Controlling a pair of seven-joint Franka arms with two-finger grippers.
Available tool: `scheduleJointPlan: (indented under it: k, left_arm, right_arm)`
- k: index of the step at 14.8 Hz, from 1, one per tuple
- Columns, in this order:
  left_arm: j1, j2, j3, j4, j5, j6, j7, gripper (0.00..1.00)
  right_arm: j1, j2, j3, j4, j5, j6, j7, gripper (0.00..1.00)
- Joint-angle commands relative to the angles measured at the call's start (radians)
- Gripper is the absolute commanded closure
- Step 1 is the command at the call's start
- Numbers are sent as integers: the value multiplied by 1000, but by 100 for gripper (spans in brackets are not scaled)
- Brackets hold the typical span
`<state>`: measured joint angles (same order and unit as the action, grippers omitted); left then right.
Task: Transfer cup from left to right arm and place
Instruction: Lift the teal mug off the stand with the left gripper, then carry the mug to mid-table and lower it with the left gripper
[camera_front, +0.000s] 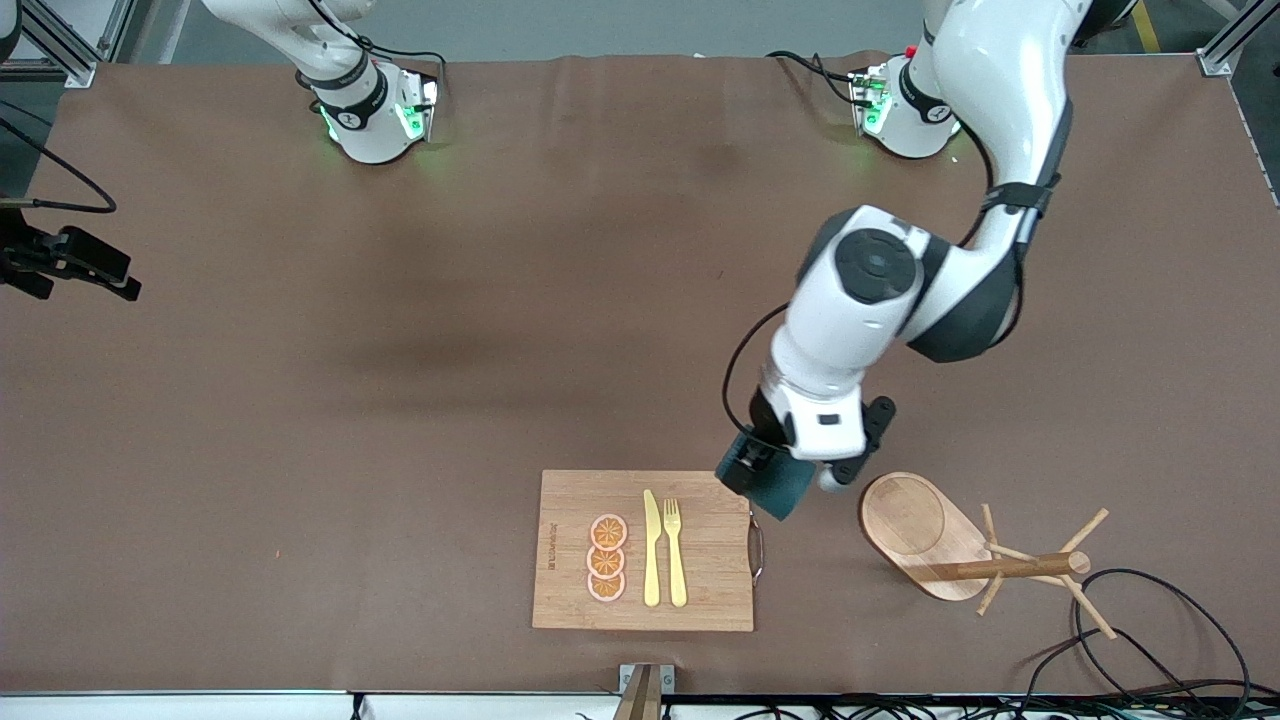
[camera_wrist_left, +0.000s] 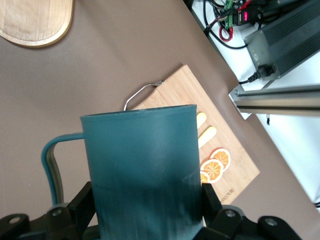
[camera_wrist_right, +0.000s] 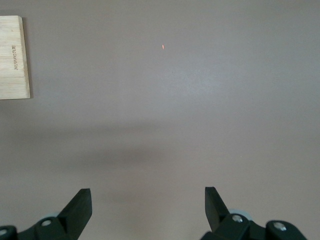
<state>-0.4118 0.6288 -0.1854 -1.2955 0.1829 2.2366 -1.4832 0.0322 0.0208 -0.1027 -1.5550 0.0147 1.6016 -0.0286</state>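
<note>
The dark teal cup (camera_front: 782, 489) hangs in the air over the corner of the wooden board (camera_front: 570, 500) that carries the metal handle. My left gripper (camera_front: 770, 478) is shut on it. In the left wrist view the cup (camera_wrist_left: 142, 165) fills the middle, its loop handle (camera_wrist_left: 50, 160) sticks out to one side, and black fingers (camera_wrist_left: 84, 204) press on both walls at my left gripper (camera_wrist_left: 145, 202). The cup's inside is hidden. My right gripper (camera_wrist_right: 147, 200) shows in its own wrist view and at the left edge of the front view, open over bare brown table with nothing between its fingers.
On the board lie a yellow knife (camera_front: 651, 548), a yellow fork (camera_front: 675, 552) and three orange slices (camera_front: 607, 558). A wooden mug tree on an oval base (camera_front: 915, 520) stands toward the left arm's end. Black cables (camera_front: 1150, 640) trail near the front edge. The board's end (camera_wrist_right: 12, 57) shows in the right wrist view.
</note>
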Motion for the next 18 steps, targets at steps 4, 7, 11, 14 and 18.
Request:
scheduleJointPlan:
  k: [4,7,11,14,18]
  left_arm:
    - [-131,66,12,4,292,6,-104,29]
    - [-186,101,12,4,446,6,-161,29]
    - [-260,141,12,-1,636,6,-251,29]
    - [-317,190,12,-1,836,4,-369,29]
    - [-392,256,14,-1,1111,-12,-534,29]
  right_arm:
    - [-2,-22,0,-20,-2,3,2,0]
    - [-2,-22,0,-20,-2,4,1,0]
    - [-6,-22,0,-22,-1,4,-1,0]
    - [-6,-19,-2,-22,-1,4,-1,0]
    - [-11,-19,-3,-20,4,6,-1,0]
